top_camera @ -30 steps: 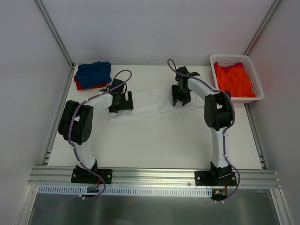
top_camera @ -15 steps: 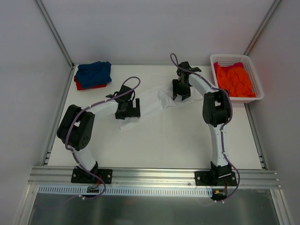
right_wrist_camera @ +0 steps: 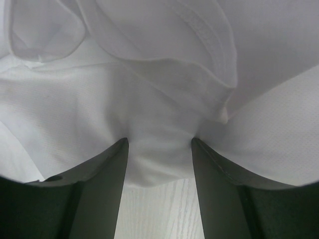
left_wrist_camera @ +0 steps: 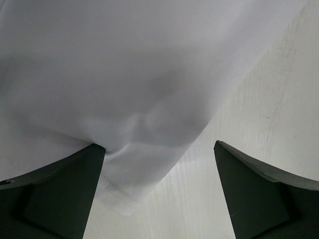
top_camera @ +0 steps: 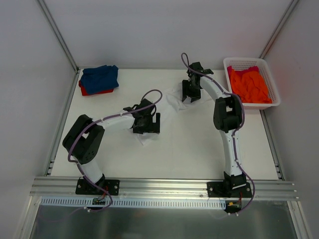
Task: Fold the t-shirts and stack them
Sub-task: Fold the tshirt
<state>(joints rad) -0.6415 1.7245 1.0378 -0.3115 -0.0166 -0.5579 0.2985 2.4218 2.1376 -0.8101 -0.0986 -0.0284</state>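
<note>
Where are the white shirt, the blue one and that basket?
white t-shirt [top_camera: 171, 105]: overhead view, its bunched middle.
blue t-shirt [top_camera: 99, 77]: overhead view, middle of the folded top.
basket [top_camera: 244, 61]: overhead view, its far rim.

white t-shirt [top_camera: 172, 103], blue t-shirt [top_camera: 99, 77], red t-shirt [top_camera: 93, 92], orange t-shirt [top_camera: 249, 84], white basket [top_camera: 243, 60]

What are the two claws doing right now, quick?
Left claw: open, gripping nothing.
Right claw: closed on a bunch of the white t-shirt.
</note>
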